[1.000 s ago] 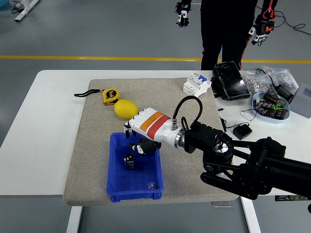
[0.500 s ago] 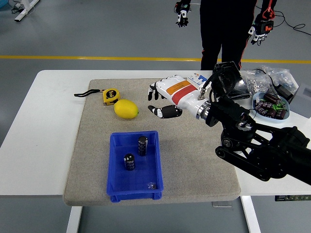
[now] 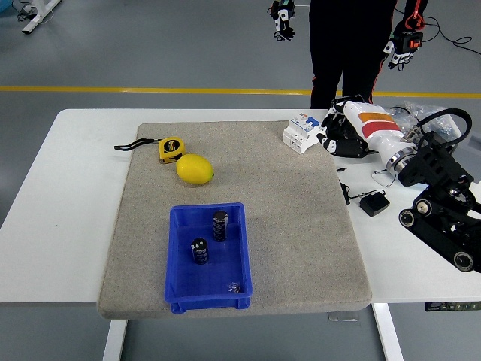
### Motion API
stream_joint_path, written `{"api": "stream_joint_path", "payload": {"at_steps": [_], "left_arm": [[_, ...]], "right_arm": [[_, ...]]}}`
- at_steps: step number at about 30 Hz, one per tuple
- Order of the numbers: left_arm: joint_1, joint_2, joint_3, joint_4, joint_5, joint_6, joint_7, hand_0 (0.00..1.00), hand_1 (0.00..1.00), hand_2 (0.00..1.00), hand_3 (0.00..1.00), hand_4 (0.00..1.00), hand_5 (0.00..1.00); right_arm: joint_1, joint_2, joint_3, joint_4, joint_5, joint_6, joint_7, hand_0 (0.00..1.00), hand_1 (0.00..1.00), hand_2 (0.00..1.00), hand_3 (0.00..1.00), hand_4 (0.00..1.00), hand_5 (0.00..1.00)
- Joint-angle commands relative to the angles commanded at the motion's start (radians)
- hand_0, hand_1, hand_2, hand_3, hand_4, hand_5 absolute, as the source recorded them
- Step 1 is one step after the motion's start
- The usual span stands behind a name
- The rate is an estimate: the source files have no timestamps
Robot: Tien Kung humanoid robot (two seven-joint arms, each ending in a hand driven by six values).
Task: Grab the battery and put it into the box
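Head view footage shows the right hand [image 3: 340, 139] held well above the table's right side, beside the white breaker module [image 3: 304, 131]. Nothing is gripped in it; its black fingers [image 3: 331, 143] are loosely curled, relaxed rather than clenched. No left arm is seen. Beyond the hand, partly hidden by the forearm, loose batteries appear to be heaped in a pale bowl [image 3: 445, 159], among bags of small parts.

On the grey mat [image 3: 301, 226], the blue box [image 3: 208, 259] is found near the front edge, and two batteries are already inside: one upright battery [image 3: 219, 225] and a second battery [image 3: 200, 250] close in front of it. A lemon [image 3: 195, 168] and a yellow tape measure [image 3: 170, 149] are set behind the box.

A risk is judged here: the breaker or the nearby cables could be knocked during a reach, and a standing battery could be toppled by another drop.
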Motion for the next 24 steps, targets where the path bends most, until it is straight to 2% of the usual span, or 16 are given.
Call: {"api": "stream_joint_path", "payload": {"at_steps": [5,6,11,12,17,18,24], "left_arm": [[0.002,-0.003,0.002,0.0,-0.005,0.0,0.0,0.667,0.658,0.659,0.578,0.626,0.571],[0.003,-0.004,0.002,0.001,-0.005,0.0,0.001,0.667,0.659,0.66,0.579,0.625,0.571],[0.006,-0.006,-0.001,0.001,-0.002,-0.001,0.002,0.667,0.659,0.66,0.579,0.625,0.571],[0.006,-0.007,-0.002,0.001,-0.001,-0.001,0.002,0.665,0.66,0.66,0.578,0.624,0.568],[0.009,-0.008,-0.004,0.002,-0.001,-0.002,0.003,0.665,0.66,0.66,0.578,0.624,0.568],[0.009,-0.009,-0.005,0.002,0.0,-0.003,0.003,0.666,0.66,0.659,0.578,0.624,0.57],[0.01,-0.009,-0.013,0.004,0.007,-0.003,0.004,0.664,0.659,0.66,0.578,0.624,0.57]], "right_arm": [[-0.049,-0.022,0.072,-0.019,0.023,0.019,-0.018,0.491,0.53,0.613,0.553,0.725,0.339],[-0.056,-0.025,0.085,-0.022,0.033,0.017,-0.019,0.555,0.609,0.72,0.6,0.767,0.351],[-0.079,-0.036,0.13,-0.034,0.145,-0.012,0.0,0.555,0.609,0.72,0.6,0.767,0.351],[-0.083,-0.038,0.136,-0.036,0.177,-0.019,0.011,0.636,0.671,0.777,0.719,0.879,0.446],[-0.112,-0.043,0.181,-0.04,0.347,-0.033,0.061,0.636,0.671,0.777,0.719,0.879,0.446],[-0.117,-0.042,0.191,-0.041,0.369,-0.033,0.067,0.668,0.681,0.796,0.778,0.953,0.534],[-0.14,-0.045,0.232,-0.042,0.428,-0.031,0.084,0.672,0.681,0.792,0.791,0.957,0.534]]}}
